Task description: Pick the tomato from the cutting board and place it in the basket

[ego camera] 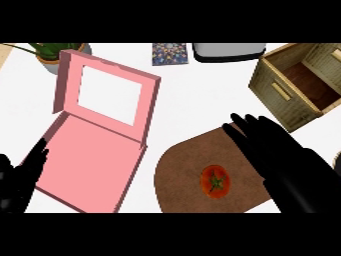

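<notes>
The white counter (195, 95) carries a brown cutting board (184, 175); a basket (306, 82); an open pink box (99, 145); a potted plant (55, 54).

Tomato (216, 181) on cutting board (184, 170); basket (306, 82) behind, to the right.

Red tomato (216, 181) sits right in front of me, green stem star facing up, resting near the middle of the brown rounded cutting board (184, 162) at the counter's near edge. Nothing is touching it. Behind and to the right, a short gap from the board, the woven basket (284, 95) stands turned at an angle, boxy, open on top, its dark brown floor showing.
</notes>
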